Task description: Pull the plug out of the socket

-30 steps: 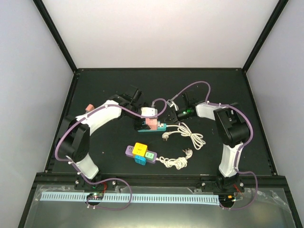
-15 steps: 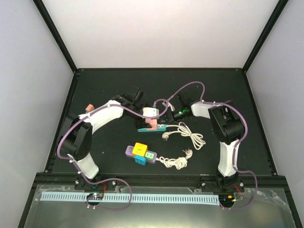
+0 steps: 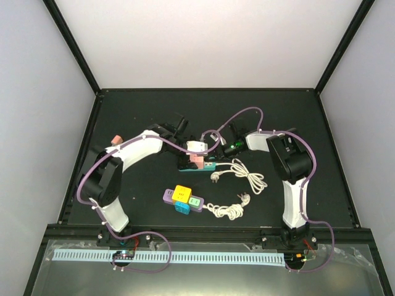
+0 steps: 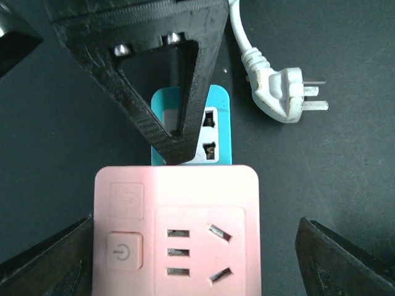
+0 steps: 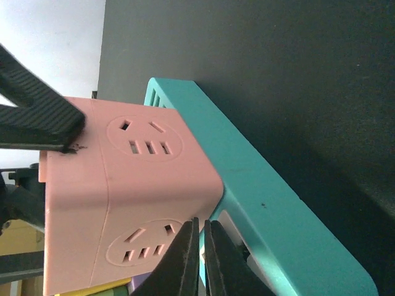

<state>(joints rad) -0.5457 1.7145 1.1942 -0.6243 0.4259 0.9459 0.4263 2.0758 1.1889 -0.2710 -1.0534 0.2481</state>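
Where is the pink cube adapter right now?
The pink cube adapter is near the centre of the top view, seated on the teal power strip. The open left gripper straddles it, and the shut right gripper points at its edge.

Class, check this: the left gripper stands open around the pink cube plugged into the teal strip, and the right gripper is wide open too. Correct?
Not quite. The right gripper is shut, its fingers pressed together close by the pink cube, as the right wrist view shows. The rest stands.
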